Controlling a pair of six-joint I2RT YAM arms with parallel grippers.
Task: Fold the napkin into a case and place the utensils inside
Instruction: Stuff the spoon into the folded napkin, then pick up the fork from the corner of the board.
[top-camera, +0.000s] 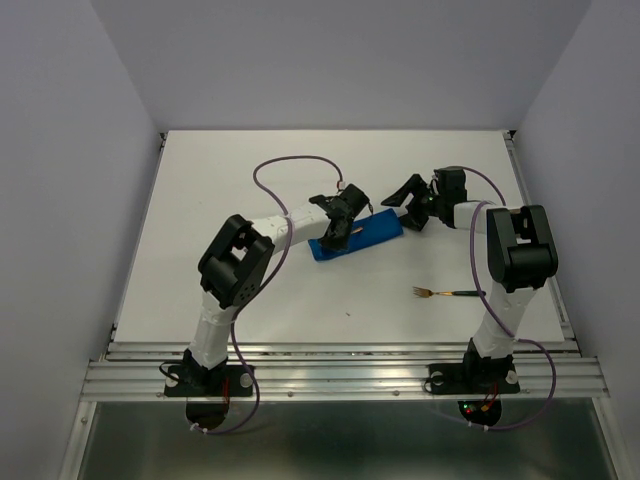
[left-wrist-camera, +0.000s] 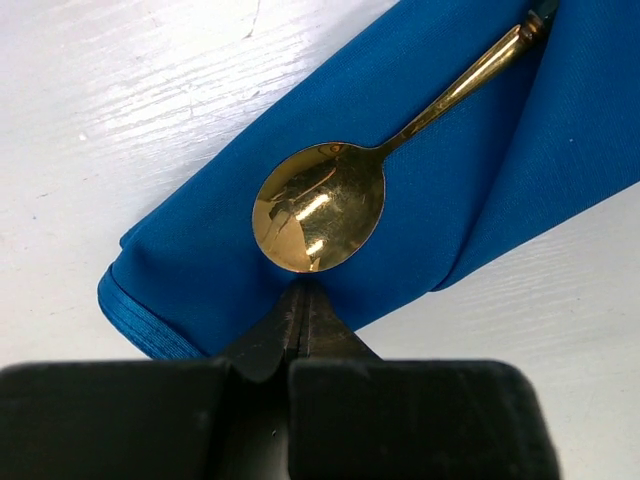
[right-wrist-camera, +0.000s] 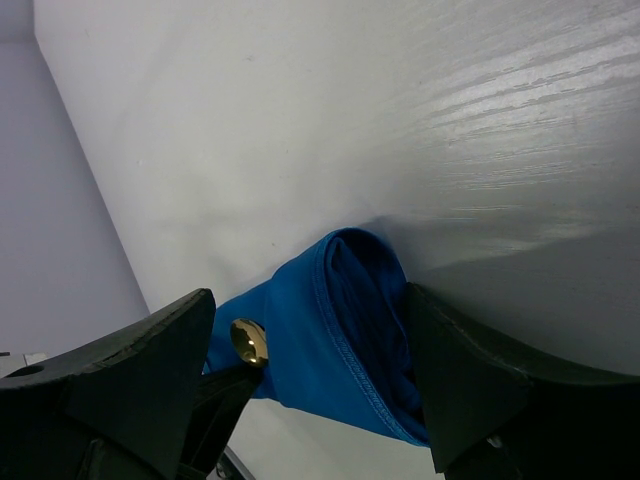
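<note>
The left gripper (left-wrist-camera: 303, 300), clenched, touched the spoon (left-wrist-camera: 320, 205) at frame centre atop the case (left-wrist-camera: 200, 250); the right gripper (right-wrist-camera: 308, 295), released, straddled the case's end. Pushing ought to have followed the handle's line

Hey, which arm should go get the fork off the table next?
Right, probably. The fork lies on the table beside the right arm, and the right hand is open. The left hand is shut at the bowl of the spoon on the case.

Low in the frame, a folded blue napkin (right-wrist-camera: 340, 330) on the white desk (right-wrist-camera: 400, 120) sits inside the wide-spread right gripper (right-wrist-camera: 308, 300), with a gold spoon (right-wrist-camera: 249, 341) at lower left.
</note>
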